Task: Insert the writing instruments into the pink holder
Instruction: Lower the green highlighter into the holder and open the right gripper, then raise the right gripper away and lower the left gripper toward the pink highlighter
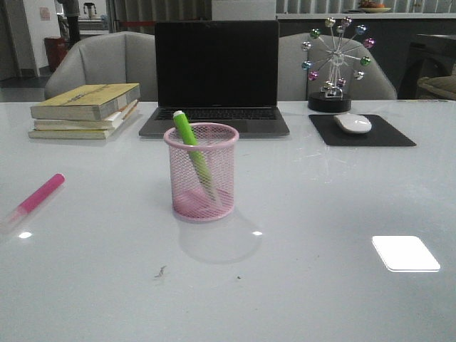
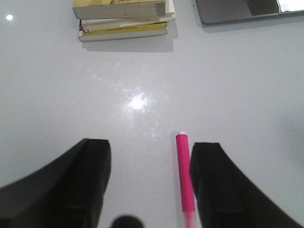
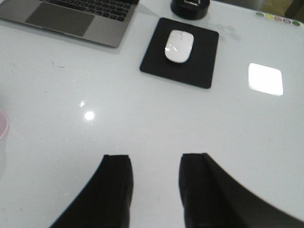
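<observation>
Green marker [image 1: 192,153] already in holder [image 1: 202,173]. Pink marker [image 2: 185,177] flat near worktop's left edge — well below left gripper's [image 2: 150,185] spread, empty jaws, long axis along them. Right gripper [image 3: 156,187] released, farther.

pink mesh holder [image 1: 201,173], bright green marker [image 1: 191,153], hot pink marker [image 1: 40,195], yellow books [image 1: 85,110], black mousepad [image 1: 361,130]

Pink wire-mesh pen cup [image 1: 201,173] stands mid-table, bare white tabletop [image 1: 320,214] on all sides; mouth partly taken by the leaning bright green highlighter [image 1: 192,152]. Behind it sits the open dark laptop [image 1: 216,75], stacked yellowish books [image 1: 87,109] back left, black mousepad [image 1: 360,130] with white mouse [image 1: 353,123] back right. Hot pink highlighter [image 2: 184,176] lies on the tabletop, well below the fingers of the open left gripper [image 2: 150,183].
</observation>
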{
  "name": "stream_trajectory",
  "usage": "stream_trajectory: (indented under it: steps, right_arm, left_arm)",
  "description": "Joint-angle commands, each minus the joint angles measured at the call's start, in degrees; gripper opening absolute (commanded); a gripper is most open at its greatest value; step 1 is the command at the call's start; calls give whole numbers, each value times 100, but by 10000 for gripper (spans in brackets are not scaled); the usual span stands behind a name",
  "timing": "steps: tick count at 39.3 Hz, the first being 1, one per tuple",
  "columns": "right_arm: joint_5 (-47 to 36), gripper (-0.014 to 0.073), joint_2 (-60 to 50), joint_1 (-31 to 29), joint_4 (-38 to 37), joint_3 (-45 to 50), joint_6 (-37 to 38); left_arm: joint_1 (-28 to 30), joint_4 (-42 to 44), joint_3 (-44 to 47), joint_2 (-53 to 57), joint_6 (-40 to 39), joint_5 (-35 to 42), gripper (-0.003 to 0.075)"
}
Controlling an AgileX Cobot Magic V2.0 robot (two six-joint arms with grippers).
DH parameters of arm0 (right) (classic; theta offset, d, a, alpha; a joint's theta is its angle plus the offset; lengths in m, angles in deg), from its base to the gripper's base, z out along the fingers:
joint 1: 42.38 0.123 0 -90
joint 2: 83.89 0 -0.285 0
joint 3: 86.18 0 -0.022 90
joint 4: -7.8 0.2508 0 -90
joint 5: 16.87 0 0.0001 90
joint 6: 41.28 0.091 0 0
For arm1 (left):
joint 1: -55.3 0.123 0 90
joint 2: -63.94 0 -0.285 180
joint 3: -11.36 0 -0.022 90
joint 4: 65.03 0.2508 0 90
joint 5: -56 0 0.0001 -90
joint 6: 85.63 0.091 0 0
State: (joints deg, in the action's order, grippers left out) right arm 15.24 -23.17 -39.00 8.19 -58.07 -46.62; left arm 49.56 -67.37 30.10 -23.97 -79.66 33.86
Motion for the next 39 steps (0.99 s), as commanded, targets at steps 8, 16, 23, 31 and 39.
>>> stream_trajectory:
  steps: [8, 16, 23, 31, 39]
  right_arm:
    - [105, 373, -1010, -377, -40, 651, 137]
    - [169, 373, -1186, -377, -40, 783, 137]
    - [176, 373, -1186, -377, -40, 783, 137]
    - [176, 373, -1186, -377, -40, 783, 137]
    - [176, 373, -1186, -377, -40, 783, 137]
  left_arm:
    - [14, 2, -216, 184, -18, 525, 435]
    - [14, -25, -216, 184, -18, 693, 435]
    - [14, -106, -224, 168, -18, 826, 436]
    - [14, -153, -450, -83, -18, 648, 436]
    - [-13, -252, -1289, -694, -18, -138, 436]
